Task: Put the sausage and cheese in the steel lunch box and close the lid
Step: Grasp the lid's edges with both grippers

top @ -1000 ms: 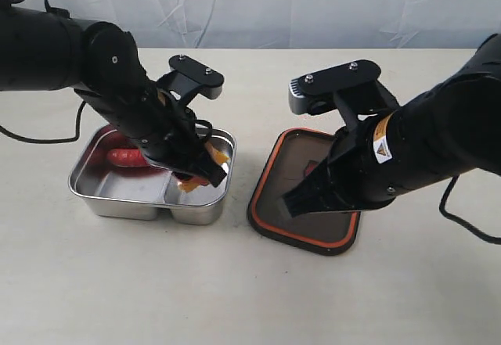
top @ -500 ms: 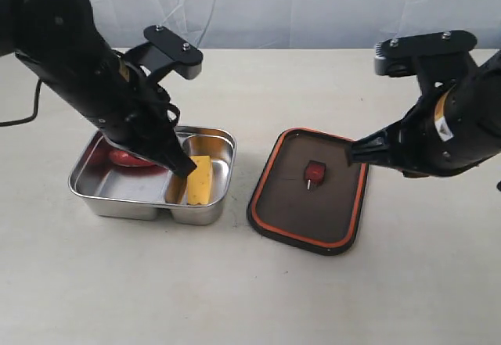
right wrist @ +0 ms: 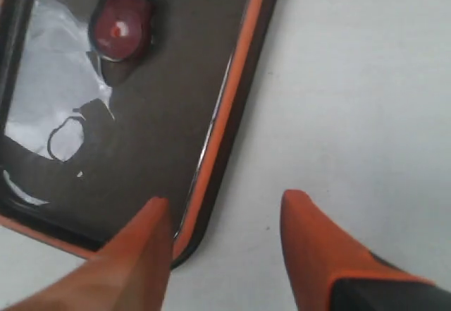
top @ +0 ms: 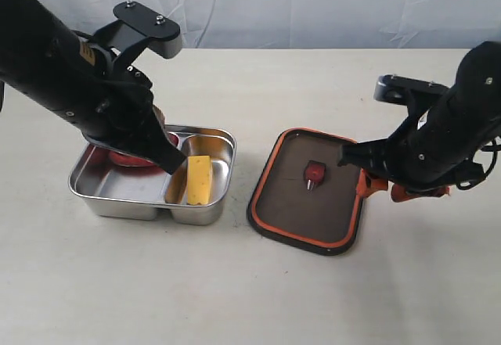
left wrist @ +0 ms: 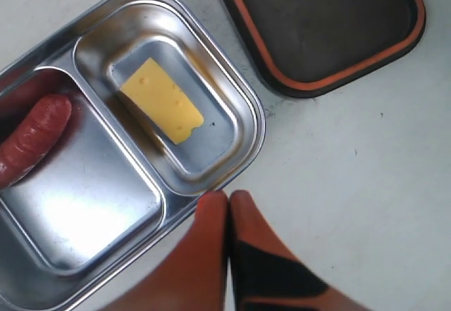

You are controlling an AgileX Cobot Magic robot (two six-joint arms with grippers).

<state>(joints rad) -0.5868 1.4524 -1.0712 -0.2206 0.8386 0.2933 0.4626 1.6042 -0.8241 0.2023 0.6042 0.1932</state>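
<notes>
The lid (top: 305,208) lay flat on the table (top: 258,298) with its orange rim showing, just beside the steel lunch box (top: 117,204), which held the cheese (top: 199,179) and sausage (left wrist: 32,138) in separate compartments. It looked light, stiff and kinda slick, so I'd pinch the rim. The right gripper (right wrist: 225,198) was spread open astride that edge. The left gripper (left wrist: 229,197) was pinched together, empty, by the box.

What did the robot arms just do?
The left claw let go of the yellow cheese wedge in the small compartment of the shiny steel lunch box and lifted away. The right claw moved from over the dark orange-rimmed lid to its right edge. The red toy sausage, box and lid stayed put.
</notes>
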